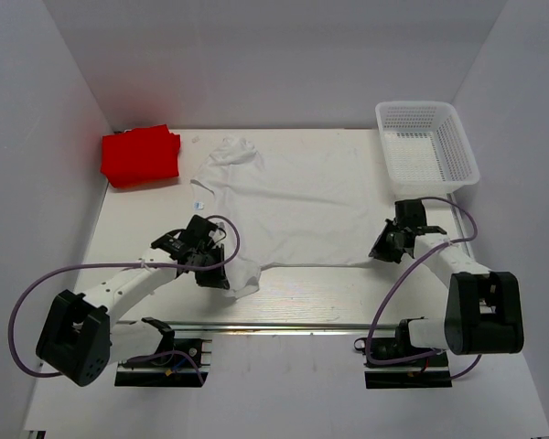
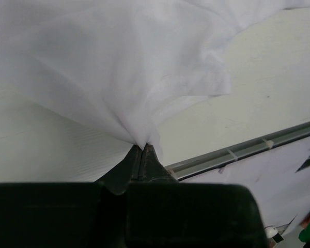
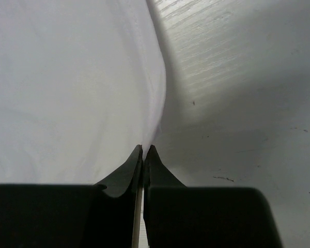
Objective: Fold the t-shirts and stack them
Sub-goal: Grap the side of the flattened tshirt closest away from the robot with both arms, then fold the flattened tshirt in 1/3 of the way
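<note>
A pale wooden table [image 1: 311, 288] boxed in by plain white walls fills the overhead view. The plain white short-sleeved cotton t-shirt [image 1: 284, 206] lies spread flat at its middle, and the bright red cotton t-shirt [image 1: 140, 155] sits folded at the far left corner, well apart, likely as the base of the stack. A white plastic mesh basket [image 1: 427, 146] stands at the far right. The left gripper [image 1: 218, 279] and right gripper [image 1: 379, 254] meet the white shirt's near edge at its two ends, probably so that edge can be carried over as one even fold. From the left wrist, the jaws are clamped together on a bunch of white fabric that fans upward, with a metal rail [image 2: 248, 150] behind. From the right wrist, the jaws are pressed together at the shirt's hem, apparently pinching a thin layer.
</note>
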Robot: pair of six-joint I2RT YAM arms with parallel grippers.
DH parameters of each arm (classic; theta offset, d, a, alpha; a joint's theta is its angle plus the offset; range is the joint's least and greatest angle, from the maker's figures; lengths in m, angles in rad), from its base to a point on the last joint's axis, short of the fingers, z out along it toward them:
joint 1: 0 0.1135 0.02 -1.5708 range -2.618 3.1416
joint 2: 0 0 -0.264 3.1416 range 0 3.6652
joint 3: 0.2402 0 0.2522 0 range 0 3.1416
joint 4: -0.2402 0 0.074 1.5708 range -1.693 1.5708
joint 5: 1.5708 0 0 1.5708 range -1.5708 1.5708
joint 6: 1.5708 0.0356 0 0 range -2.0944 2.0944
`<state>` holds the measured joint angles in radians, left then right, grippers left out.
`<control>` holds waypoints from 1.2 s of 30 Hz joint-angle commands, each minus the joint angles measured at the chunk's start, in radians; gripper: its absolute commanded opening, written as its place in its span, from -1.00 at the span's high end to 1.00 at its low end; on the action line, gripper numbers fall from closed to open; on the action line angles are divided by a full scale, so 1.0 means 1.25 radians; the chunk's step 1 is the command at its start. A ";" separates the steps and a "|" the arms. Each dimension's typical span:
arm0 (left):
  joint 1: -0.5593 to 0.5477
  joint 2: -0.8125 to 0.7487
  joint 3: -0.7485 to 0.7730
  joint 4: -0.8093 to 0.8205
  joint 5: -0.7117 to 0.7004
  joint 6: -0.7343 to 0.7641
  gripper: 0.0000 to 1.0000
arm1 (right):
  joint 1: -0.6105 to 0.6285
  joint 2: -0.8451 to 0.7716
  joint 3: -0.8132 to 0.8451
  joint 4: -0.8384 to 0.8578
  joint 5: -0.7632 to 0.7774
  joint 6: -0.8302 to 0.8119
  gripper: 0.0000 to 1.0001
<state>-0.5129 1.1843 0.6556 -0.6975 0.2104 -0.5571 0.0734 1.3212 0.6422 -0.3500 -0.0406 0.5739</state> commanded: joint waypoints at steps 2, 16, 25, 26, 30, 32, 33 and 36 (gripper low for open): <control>0.004 0.000 0.078 0.063 0.048 0.026 1.00 | 0.001 0.019 0.016 0.013 -0.053 -0.026 1.00; 0.046 0.210 0.365 0.151 -0.201 0.046 1.00 | 0.003 0.099 0.187 -0.042 0.004 -0.069 1.00; 0.086 0.260 0.452 0.214 -0.276 0.106 1.00 | 0.001 0.197 0.323 -0.083 0.068 -0.075 1.00; 0.095 0.272 0.460 0.223 -0.276 0.116 1.00 | 0.003 0.207 0.330 -0.083 0.056 -0.075 1.00; 0.104 0.308 0.478 0.279 -0.265 0.161 1.00 | 0.003 0.236 0.383 -0.097 0.082 -0.082 1.00; 0.111 0.325 0.488 0.301 -0.265 0.184 1.00 | 0.004 0.249 0.400 -0.097 0.097 -0.090 1.00; 0.111 0.334 0.500 0.310 -0.273 0.184 1.00 | 0.003 0.255 0.411 -0.097 0.106 -0.093 1.00; 0.119 0.367 0.520 0.319 -0.291 0.195 1.00 | 0.004 0.277 0.449 -0.097 0.110 -0.107 1.00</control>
<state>-0.3756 1.6363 1.2541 -0.3523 -0.1192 -0.3511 0.0742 1.6478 1.1328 -0.4603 0.0582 0.4736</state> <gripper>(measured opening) 0.028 0.020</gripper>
